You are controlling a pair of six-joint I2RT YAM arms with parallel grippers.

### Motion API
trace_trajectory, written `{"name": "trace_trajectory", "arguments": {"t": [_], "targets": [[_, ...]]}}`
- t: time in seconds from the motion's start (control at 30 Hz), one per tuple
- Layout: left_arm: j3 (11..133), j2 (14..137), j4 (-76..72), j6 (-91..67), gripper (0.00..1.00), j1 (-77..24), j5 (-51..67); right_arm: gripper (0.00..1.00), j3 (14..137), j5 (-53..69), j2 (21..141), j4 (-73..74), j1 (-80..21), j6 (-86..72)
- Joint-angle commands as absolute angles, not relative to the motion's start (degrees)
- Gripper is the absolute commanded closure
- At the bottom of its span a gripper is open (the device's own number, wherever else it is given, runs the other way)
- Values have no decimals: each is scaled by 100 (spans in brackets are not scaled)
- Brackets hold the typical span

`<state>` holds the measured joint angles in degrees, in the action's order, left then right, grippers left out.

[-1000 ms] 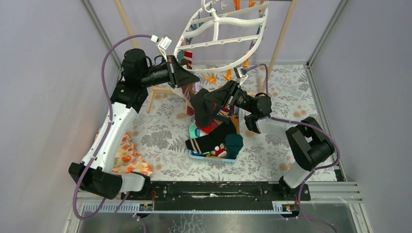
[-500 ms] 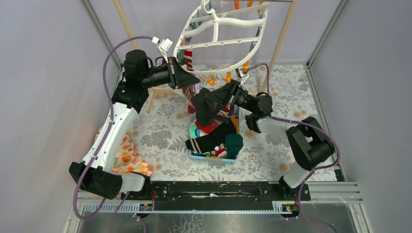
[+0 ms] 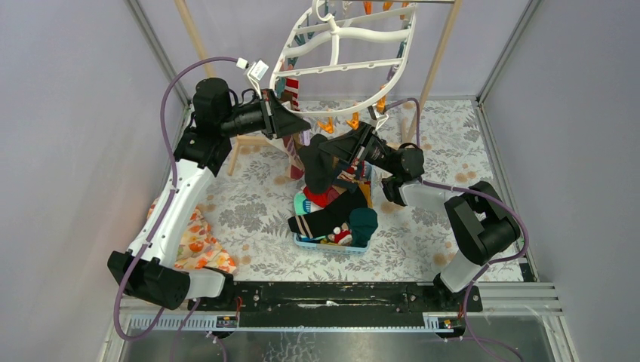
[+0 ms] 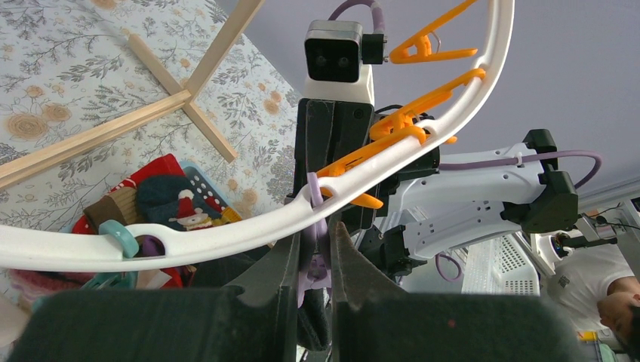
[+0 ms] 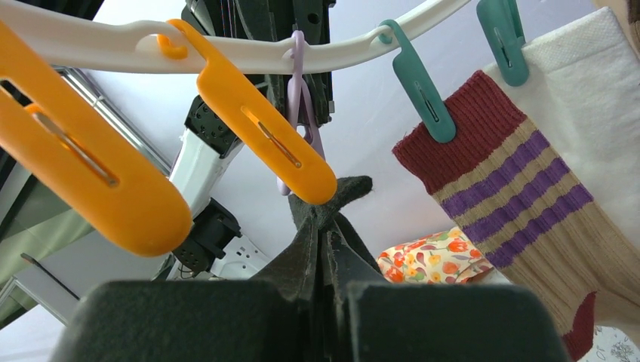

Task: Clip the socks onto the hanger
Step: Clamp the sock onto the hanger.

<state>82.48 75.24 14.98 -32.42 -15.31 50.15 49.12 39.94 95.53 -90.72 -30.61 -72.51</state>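
Floral table under the rack: the black sock has stayed at about the same height over the last second, and its tip now sits just below the lilac peg on the white hanger rim. My right end effector stays clamped on the sock, and my left end effector, barely moved, is closed around that peg. Judgement: the cuff is nearly at the peg but not yet clipped.

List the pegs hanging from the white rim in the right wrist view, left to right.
Big orange plastic peg → second orange plastic peg → slim lilac plastic peg → first teal plastic peg on the purple-striped tan sock → second teal plastic peg on the white sock.
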Motion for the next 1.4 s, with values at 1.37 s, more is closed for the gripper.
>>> {"name": "trace_trajectory", "arguments": {"t": [1.37], "targets": [[7986,7383,1015,-3423,94,-1538,5250,100,5555,3754,9679,-9835,-3076,-7248]]}}
